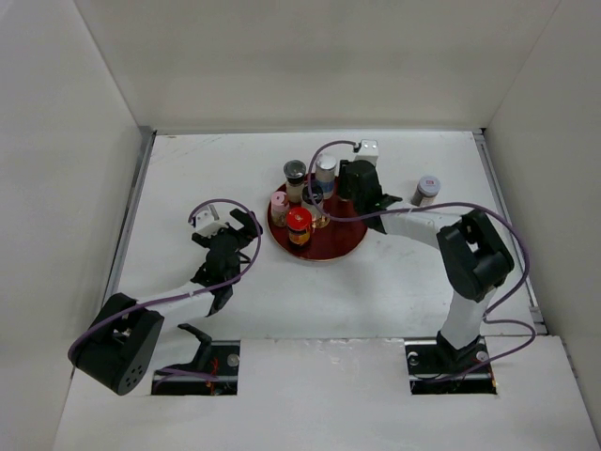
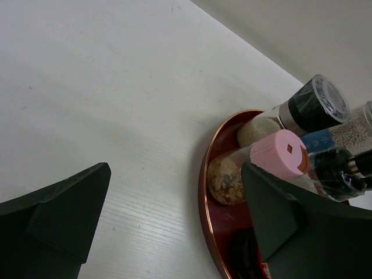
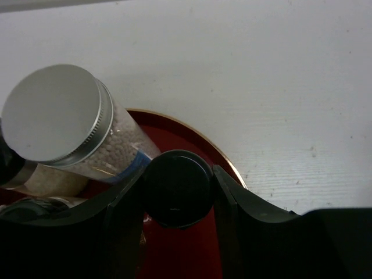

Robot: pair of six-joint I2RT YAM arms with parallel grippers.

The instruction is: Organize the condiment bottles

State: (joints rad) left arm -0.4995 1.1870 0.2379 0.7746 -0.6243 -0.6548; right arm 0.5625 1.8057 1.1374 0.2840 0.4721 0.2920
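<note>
— What is around you?

— White walls on three sides and a white table (image 1: 376,291). From above, a red plate (image 1: 349,237) sits mid-table. It carries the dark-grey-capped bottle (image 1: 295,172), the silver-capped bottle (image 1: 326,165), the pink-capped bottle (image 1: 279,201) and the red-capped jar (image 1: 299,220). A pale-capped jar (image 1: 426,189) stands on the bare table, well apart to the plate's right. My right gripper (image 1: 348,179) reaches in over the plate. My left gripper (image 1: 239,225) hangs near the plate's left rim.

— And the left wrist view?

— My left fingers (image 2: 64,215) are spread wide with nothing between them. The plate's rim and the pink cap lie just past one of them.

— The right wrist?

— There my fingers are clamped on either side of the black-capped narrow bottle (image 3: 177,189). It is over the plate's red floor, just beside the silver-capped bottle. I cannot tell whether its base touches the plate.

— So which step is this?

— I judge I am placing the black one among the others. The next move calls for a straight descent that does not nudge the silver-capped neighbour. Then I let go and lift clear. The pale-capped jar looks to be the one left outside.
</note>
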